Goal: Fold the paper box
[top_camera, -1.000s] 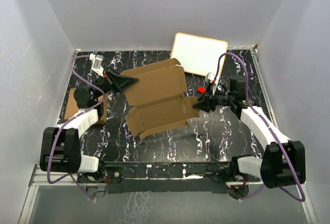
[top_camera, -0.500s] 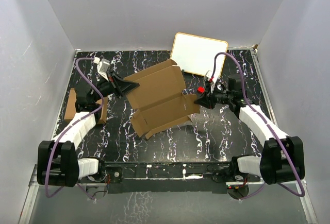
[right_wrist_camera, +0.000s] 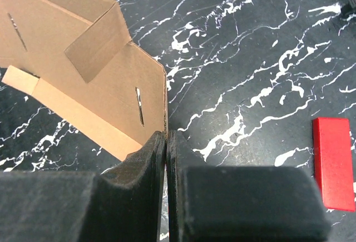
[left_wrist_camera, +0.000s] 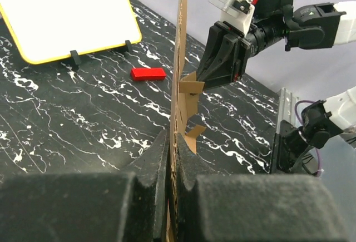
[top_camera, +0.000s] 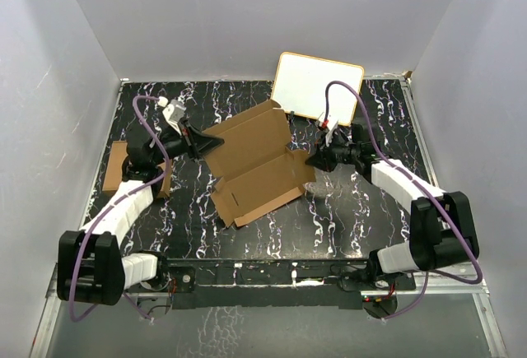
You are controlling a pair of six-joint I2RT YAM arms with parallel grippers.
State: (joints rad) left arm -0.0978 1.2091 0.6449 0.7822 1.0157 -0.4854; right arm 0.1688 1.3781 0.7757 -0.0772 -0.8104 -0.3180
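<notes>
The left pincer [top_camera: 202, 141] pinches one edge of the box [top_camera: 255, 163], and the right pincer [top_camera: 311, 159] pinches the other end. The box stretches between them, its folds running roughly pincer to pincer

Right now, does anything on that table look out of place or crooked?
Nothing looks damaged. The paper box is partly folded, turned diagonal to the table, pinched at opposite edges by the left gripper and right gripper. A small red block lies loose near the white board.
</notes>
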